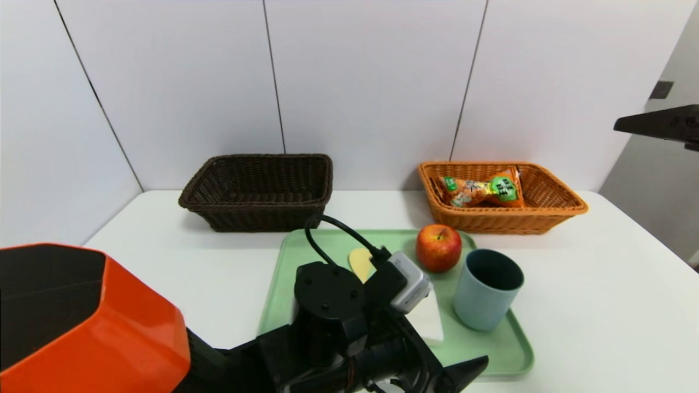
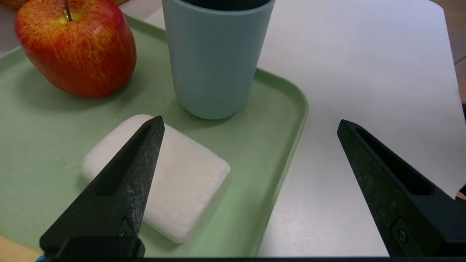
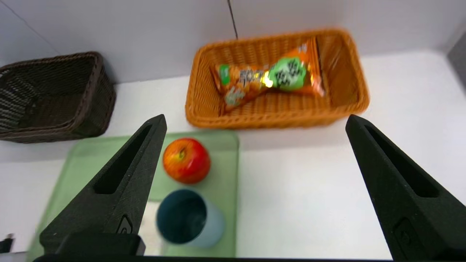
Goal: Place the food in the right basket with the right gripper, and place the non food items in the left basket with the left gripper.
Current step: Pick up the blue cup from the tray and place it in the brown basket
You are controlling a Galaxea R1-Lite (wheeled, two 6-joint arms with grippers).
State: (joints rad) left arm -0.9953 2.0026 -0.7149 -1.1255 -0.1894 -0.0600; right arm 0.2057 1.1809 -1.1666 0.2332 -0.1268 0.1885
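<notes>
L gripper wide over tray; R gripper wide, nr orange basket.

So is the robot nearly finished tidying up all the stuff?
Not yet. A snack packet already lies in the orange basket. Neither gripper holds anything: the left gripper is open low by the tray, the right open above the table. The apple, cup and white block are still on the tray.
</notes>
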